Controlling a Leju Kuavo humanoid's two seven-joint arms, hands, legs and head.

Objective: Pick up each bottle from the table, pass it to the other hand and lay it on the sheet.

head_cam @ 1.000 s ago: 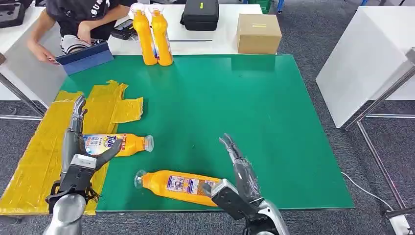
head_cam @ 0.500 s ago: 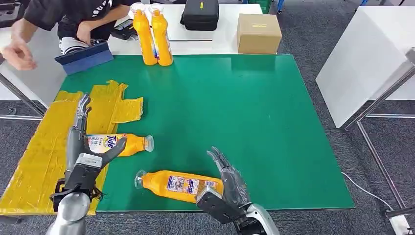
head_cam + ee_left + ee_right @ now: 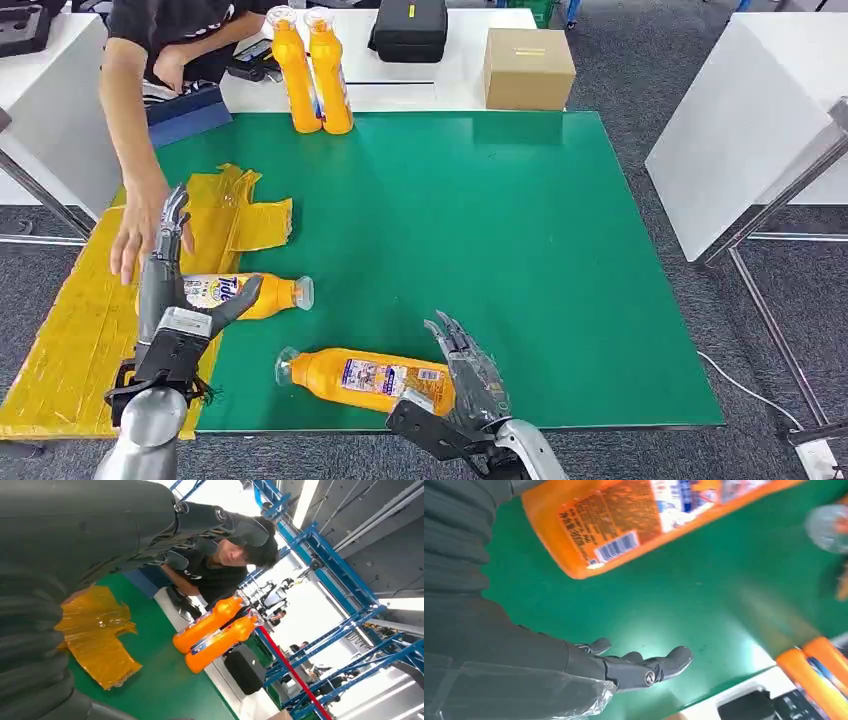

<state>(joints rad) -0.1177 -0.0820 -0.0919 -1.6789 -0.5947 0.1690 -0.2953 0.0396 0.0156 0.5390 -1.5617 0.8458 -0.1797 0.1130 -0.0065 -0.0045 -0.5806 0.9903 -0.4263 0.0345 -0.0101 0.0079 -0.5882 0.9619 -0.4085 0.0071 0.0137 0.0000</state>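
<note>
One orange bottle (image 3: 365, 378) lies on its side near the front edge of the green mat (image 3: 500, 220). My right hand (image 3: 465, 382) is open beside its base with fingers straight; in the right wrist view the fingers (image 3: 644, 667) are apart from the bottle (image 3: 649, 520). A second orange bottle (image 3: 245, 293) lies at the edge of the yellow sheet (image 3: 70, 320). My left hand (image 3: 165, 285) is open over its base end, thumb across the label. Two more bottles (image 3: 310, 70) stand upright at the back, also in the left wrist view (image 3: 215, 635).
A person's hand (image 3: 135, 240) reaches down over the sheet right beside my left fingers. A cardboard box (image 3: 528, 67), a black case (image 3: 408, 30) and a blue pad (image 3: 185, 112) lie behind the mat. A white table (image 3: 740, 120) stands to the right.
My right hand has come down, close to the front bottle's base. The person's arm has swung in over the sheet beside my left hand, which edged slightly forward.
</note>
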